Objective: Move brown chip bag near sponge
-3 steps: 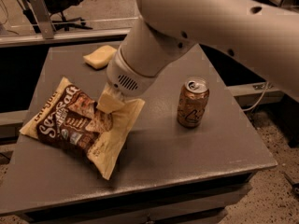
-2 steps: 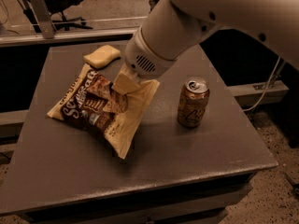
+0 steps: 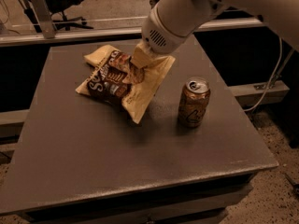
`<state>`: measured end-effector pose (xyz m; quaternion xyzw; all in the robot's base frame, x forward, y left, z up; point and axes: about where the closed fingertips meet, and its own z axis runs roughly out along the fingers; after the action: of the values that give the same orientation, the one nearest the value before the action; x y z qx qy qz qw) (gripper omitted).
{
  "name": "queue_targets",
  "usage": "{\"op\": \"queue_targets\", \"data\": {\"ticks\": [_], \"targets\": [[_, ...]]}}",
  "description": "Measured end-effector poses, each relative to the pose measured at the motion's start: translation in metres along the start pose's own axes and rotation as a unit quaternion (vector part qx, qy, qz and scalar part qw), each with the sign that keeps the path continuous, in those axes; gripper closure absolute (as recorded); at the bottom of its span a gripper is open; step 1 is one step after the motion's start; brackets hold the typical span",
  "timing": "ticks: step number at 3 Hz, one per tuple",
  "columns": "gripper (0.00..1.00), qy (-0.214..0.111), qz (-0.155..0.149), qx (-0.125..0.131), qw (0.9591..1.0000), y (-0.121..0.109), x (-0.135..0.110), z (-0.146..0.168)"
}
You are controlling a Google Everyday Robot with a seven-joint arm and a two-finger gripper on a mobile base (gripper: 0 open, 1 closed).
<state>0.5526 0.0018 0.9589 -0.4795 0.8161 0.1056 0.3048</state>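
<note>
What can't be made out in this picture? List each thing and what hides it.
1. sponge: camera view, partly covered by the brown chip bag lying over its right side.
2. Bag's print: partly hidden by the hand pinching its upper middle.
3. arm: cut off by the top and right edges.
4. table: near-left corner cut off by the frame.

We read the chip bag (image 3: 114, 80) as thin, crinkled film with a light gloss along its creases. The sponge (image 3: 96, 56) at the bag's far-left edge looks soft and matt. The can (image 3: 194, 101) is metal, with a shiny lid and a duller printed wall. The bench (image 3: 93, 148) top is smooth, matt grey. The gripper (image 3: 140, 64) sits at the bag's far edge, its pale matt jaws pinching the film. We note a smooth white plastic shell on the arm (image 3: 187, 13).
</note>
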Motion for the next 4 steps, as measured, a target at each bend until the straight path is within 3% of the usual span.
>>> {"op": "queue_targets", "data": {"ticks": [2, 4], "targets": [[1.0, 0.04, 0.07, 0.063, 0.9948, -0.081, 0.016, 0.034], [1.0, 0.083, 0.086, 0.119, 0.9858, -0.149, 0.04, 0.039]]}}
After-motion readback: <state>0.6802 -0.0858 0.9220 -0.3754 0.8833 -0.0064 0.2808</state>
